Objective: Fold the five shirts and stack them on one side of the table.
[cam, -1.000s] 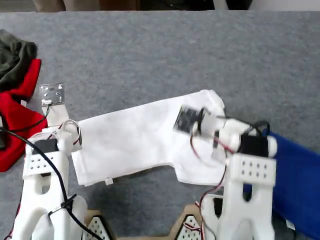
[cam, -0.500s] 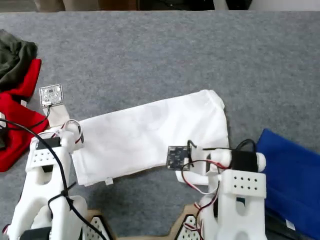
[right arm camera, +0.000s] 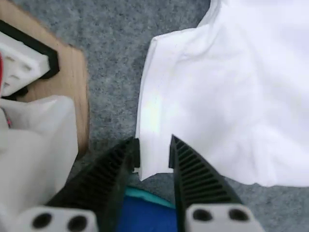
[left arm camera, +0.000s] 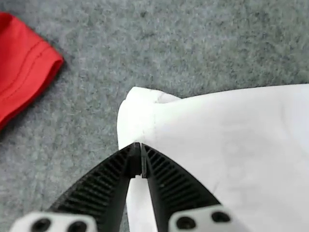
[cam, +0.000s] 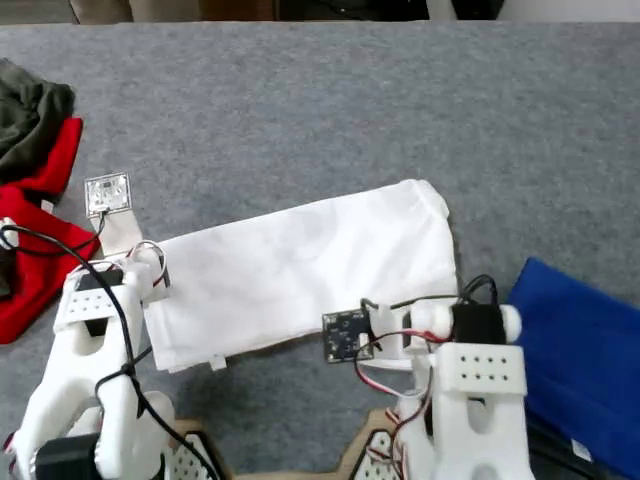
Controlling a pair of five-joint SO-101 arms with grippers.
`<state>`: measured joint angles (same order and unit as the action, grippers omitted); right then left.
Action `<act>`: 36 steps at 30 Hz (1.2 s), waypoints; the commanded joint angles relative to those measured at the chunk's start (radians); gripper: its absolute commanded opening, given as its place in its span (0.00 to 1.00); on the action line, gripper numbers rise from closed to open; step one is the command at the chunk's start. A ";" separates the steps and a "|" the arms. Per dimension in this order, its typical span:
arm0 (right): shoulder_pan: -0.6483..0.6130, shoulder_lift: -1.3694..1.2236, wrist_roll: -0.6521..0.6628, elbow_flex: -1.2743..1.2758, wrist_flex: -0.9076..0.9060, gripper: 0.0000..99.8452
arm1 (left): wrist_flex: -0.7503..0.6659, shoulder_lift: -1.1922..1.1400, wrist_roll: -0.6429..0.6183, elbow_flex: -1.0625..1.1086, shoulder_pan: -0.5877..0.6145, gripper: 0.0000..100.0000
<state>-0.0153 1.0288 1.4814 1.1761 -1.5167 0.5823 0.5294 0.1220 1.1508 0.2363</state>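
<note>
The left arm and right arm are wearing white shells and trailing black and red cables; ribbed black fingers are showing, plus seemingly a small circuit board.

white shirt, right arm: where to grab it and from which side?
Take the white shirt by its near corner, at the end by the blue shirt, coming from the arm-base side. The layered edge there lies flat and free. The open right gripper straddles it, while the left gripper pinches the opposite end.

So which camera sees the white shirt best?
The high view: nearly the whole white shirt lies on the table. The left wrist view shows one corner of it, the right wrist view one edge.
</note>
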 commanded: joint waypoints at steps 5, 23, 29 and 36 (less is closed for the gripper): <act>0.013 -0.002 0.023 0.147 0.094 0.12 | -0.012 -0.005 -0.009 -0.052 -0.005 0.02; 0.016 -0.424 0.015 0.097 0.296 0.12 | -0.009 -0.010 0.009 -0.058 -0.003 0.02; 0.019 -0.383 0.015 0.120 0.319 0.12 | -0.006 -0.010 0.017 -0.058 -0.005 0.02; 0.096 -0.269 0.020 0.113 0.331 0.09 | -0.006 -0.010 0.017 -0.058 -0.005 0.02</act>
<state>0.0460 0.7096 1.4922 1.2942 -1.1991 0.5823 0.5201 0.1266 1.1477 0.2363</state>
